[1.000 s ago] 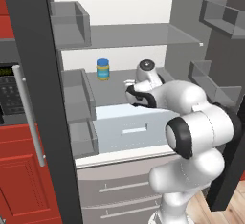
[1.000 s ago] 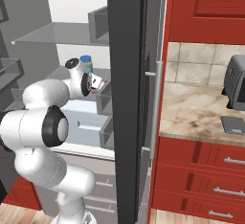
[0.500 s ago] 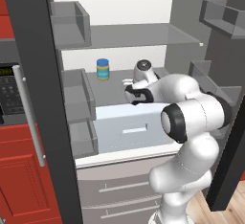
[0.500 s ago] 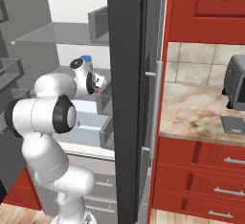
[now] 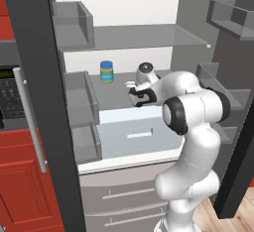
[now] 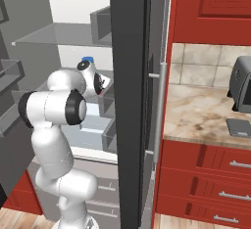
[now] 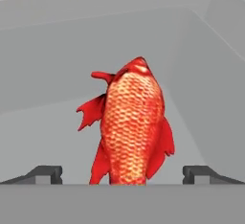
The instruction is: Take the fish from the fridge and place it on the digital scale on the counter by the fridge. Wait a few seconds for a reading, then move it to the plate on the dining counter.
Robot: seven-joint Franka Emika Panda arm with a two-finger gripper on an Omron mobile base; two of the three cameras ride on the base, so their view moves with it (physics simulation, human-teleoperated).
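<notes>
The red-orange fish (image 7: 131, 122) lies on the grey shelf of the open fridge (image 5: 144, 37), right in front of the hand. My gripper (image 7: 122, 174) is open, and its dark fingertips (image 7: 45, 173) stand wide apart on either side of the fish's near end without closing on it. From the left base camera, the gripper (image 5: 136, 96) is low over the middle shelf, right of the blue jar (image 5: 106, 71), and the hand hides the fish. The digital scale (image 6: 240, 126) lies on the marbled counter (image 6: 196, 115) right of the fridge.
The dark fridge door (image 6: 130, 101) with its silver handle (image 6: 157, 110) stands between the arm and the counter. A pale drawer (image 5: 134, 134) sits below the shelf. Door bins (image 5: 79, 102) line the left side. A boxy grey appliance (image 6: 242, 91) stands behind the scale.
The hand has slid a little left and deeper along the shelf, and the arm's elbow has swung up and to the left. The jar has stayed put.
</notes>
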